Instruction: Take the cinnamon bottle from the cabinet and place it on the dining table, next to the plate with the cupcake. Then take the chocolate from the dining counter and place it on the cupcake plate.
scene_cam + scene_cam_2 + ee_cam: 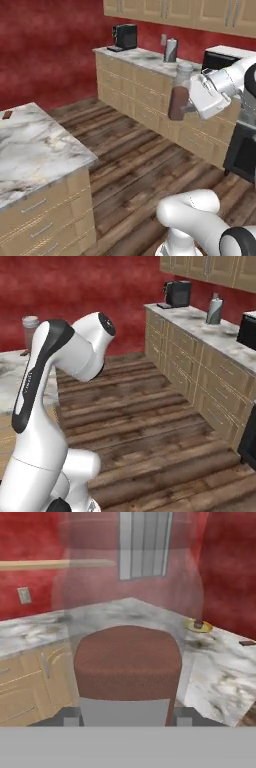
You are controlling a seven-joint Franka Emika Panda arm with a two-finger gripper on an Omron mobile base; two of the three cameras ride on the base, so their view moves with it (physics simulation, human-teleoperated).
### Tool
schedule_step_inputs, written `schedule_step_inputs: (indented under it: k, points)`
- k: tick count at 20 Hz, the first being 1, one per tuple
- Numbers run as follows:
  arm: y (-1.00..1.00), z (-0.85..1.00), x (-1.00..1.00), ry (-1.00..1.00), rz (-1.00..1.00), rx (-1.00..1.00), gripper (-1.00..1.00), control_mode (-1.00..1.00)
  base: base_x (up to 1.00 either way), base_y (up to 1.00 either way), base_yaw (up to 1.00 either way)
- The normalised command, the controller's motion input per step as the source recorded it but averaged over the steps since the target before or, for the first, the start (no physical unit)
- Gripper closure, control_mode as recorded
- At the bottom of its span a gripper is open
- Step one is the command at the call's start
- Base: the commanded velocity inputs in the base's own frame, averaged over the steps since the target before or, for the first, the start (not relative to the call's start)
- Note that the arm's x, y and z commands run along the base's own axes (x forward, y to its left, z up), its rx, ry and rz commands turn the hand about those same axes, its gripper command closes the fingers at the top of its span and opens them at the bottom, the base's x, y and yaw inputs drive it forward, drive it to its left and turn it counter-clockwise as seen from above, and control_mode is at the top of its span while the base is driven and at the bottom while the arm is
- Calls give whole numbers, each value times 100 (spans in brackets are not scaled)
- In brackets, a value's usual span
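Observation:
My gripper (190, 106) is shut on the cinnamon bottle (177, 97), a clear bottle of reddish-brown powder with a grey cap, held upright in the air above the wood floor. In the hand view the bottle (127, 662) stands close up between the fingertips (70, 717). Beyond it lies the dining table (215, 667) with the yellow plate (191, 626), the dark cupcake (198, 625) on it and the chocolate (246, 643) to the right. In the left base view the dining table (35, 145) is at the left, with the chocolate (7, 115) near its far edge. The bottle's cap (30, 322) peeks out behind my arm.
A wall counter (145, 62) with wood drawers runs along the red wall. It carries a black coffee machine (124, 36) and a steel canister (171, 50). A black oven (245, 150) stands at the right. Wood floor (135, 155) lies between counter and island.

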Motion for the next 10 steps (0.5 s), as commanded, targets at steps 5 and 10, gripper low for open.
schedule_step_inputs:
  k: [5,10]
  points:
    - [0,0,0,0,0,0,100,100,50,0,65]
    - [0,0,0,0,0,0,100,100,53,-20,43]
